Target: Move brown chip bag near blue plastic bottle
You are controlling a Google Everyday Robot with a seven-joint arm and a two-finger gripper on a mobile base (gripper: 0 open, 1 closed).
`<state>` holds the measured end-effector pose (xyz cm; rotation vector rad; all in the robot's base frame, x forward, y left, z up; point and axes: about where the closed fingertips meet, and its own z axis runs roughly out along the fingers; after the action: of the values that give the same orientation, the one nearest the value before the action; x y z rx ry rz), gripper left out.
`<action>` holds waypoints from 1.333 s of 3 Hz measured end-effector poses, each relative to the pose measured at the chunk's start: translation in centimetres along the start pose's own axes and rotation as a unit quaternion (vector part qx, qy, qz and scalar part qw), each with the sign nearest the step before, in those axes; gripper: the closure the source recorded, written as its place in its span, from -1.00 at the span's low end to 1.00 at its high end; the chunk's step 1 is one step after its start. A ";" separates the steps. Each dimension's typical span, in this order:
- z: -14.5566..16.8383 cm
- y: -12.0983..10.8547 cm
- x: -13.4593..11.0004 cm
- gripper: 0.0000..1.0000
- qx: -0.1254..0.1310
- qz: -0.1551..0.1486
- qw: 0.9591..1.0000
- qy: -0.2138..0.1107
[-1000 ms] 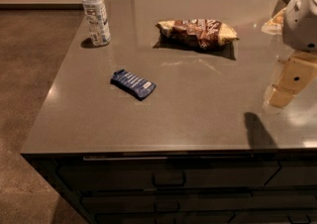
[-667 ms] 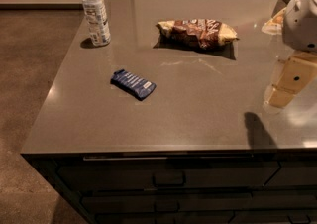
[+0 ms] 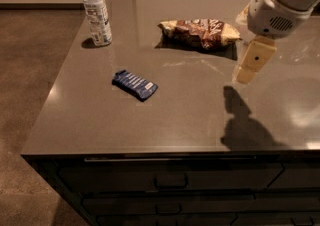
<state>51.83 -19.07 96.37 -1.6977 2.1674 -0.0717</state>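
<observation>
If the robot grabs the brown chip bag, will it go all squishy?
Probably. The brown chip bag looks crinkled and puffy, so it would likely crumple and feel light. Lying flat, it shouldn't roll. The tool hovers beside it, not touching it.

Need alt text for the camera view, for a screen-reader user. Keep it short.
The gripper hangs above the right side of a dark counter, close to the brown chip bag lying at the back. The blue plastic bottle stands upright at the back-left corner; a small dark blue packet lies flat nearer the front.
</observation>
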 end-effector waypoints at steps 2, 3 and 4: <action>7.5 -7.8 -4.7 -1.00 0.018 0.011 1.000 -0.022; 10.5 -10.7 -6.4 -1.00 0.034 0.010 0.999 -0.020; 12.7 -13.7 -7.8 -1.00 0.054 0.011 0.998 -0.018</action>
<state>70.23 -12.88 90.42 -1.6027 2.1159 -0.1485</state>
